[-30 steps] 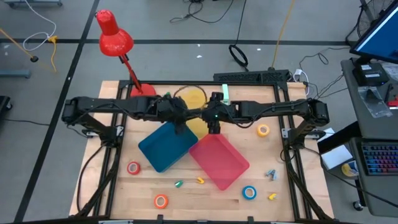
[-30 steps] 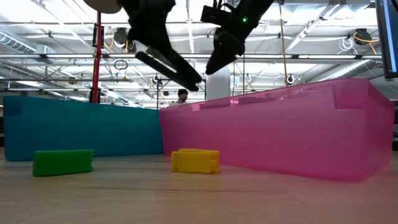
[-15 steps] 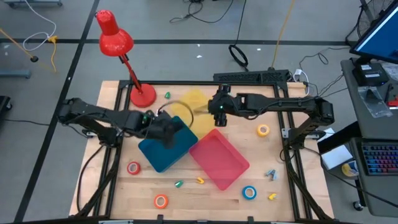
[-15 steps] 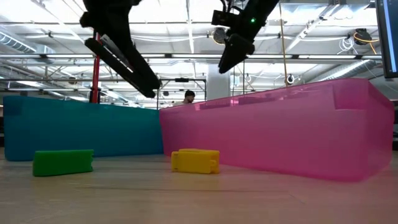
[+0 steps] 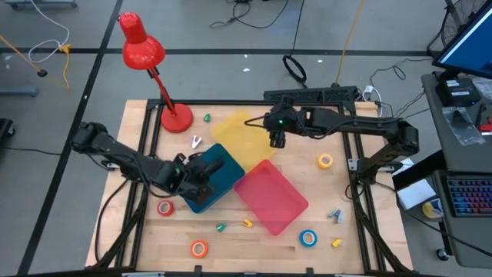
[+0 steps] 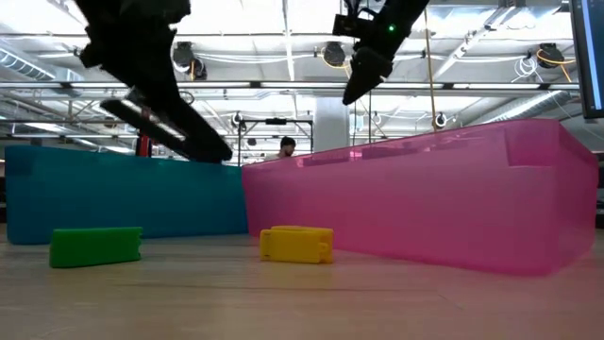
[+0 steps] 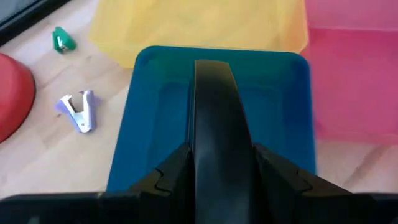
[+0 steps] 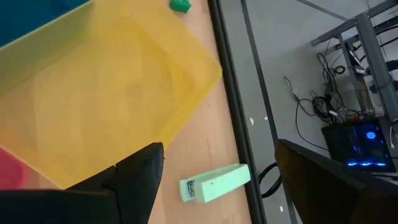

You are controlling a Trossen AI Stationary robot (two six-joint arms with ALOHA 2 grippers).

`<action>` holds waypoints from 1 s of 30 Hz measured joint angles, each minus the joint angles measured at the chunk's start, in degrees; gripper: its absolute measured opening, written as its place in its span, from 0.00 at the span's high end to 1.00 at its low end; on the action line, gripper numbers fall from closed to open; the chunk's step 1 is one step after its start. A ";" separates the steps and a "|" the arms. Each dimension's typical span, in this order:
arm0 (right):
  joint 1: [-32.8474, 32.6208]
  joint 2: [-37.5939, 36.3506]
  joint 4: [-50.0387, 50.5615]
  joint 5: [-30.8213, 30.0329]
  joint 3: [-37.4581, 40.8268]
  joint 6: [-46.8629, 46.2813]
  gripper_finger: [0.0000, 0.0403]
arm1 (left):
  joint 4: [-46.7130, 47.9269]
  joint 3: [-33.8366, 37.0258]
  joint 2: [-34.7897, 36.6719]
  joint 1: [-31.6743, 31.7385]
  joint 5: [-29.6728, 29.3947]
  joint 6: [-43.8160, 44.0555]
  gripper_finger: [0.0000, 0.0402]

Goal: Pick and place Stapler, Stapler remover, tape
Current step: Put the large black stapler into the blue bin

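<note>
My left gripper (image 5: pixel 201 168) hangs over the blue tray (image 5: pixel 194 191), shut on a black stapler (image 7: pixel 214 106). In the low view the stapler (image 6: pixel 175 125) slants above the tray's wall. My right gripper (image 5: pixel 277 140) is open above the yellow tray (image 5: pixel 234 127), with a mint stapler (image 8: pixel 214 182) on the table past it. A lavender stapler remover (image 5: pixel 196 142) and a grey one (image 5: pixel 334 216) lie on the wood. Tape rolls lie flat: red (image 5: pixel 165 208), orange (image 5: pixel 199 248), blue (image 5: pixel 308 238), yellow (image 5: pixel 326 161). My left gripper pinches the black stapler between its two fingers (image 7: pixel 171 175), one on each long side of the body (image 7: pixel 214 163). The stapler lies along the fingers and sticks out ahead of them. It is lifted clear above the blue tray's floor and tilted downward.
The pink tray (image 5: pixel 288 209) sits beside the blue one. Small staplers lie near the table's near edge: green (image 5: pixel 221 228), yellow (image 5: pixel 247 223), yellow (image 5: pixel 336 243). Another green one (image 5: pixel 206 118) lies near the red lamp base (image 5: pixel 177 119). Black frame rails run along the table's sides.
My left gripper has carried the black stapler from the table's middle, beside the right gripper, toward the left and near edges and downward, to over the blue tray. My right gripper has drawn back toward the far edge and risen a little.
</note>
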State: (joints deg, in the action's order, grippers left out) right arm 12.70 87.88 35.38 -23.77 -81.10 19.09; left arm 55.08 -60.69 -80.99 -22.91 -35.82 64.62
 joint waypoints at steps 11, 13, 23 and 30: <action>0.05 -0.05 0.06 0.00 0.00 -0.83 0.26 | -13.45 11.92 0.00 1.19 -2.84 -2.13 0.66; 0.05 -0.05 0.05 -0.02 0.00 -1.22 0.26 | -16.29 13.56 0.00 1.81 -3.13 -3.68 0.66; 0.03 -0.05 0.25 0.02 0.00 -2.14 0.26 | -18.00 17.34 0.00 3.66 -3.24 -4.55 0.66; 0.03 -0.05 0.04 0.02 0.00 -2.14 0.26 | -17.88 17.45 0.00 3.69 -2.83 -5.83 0.56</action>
State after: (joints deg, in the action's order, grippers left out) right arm 12.73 87.83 35.42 -23.75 -81.10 16.95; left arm 37.20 -43.24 -80.99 -19.22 -38.65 58.79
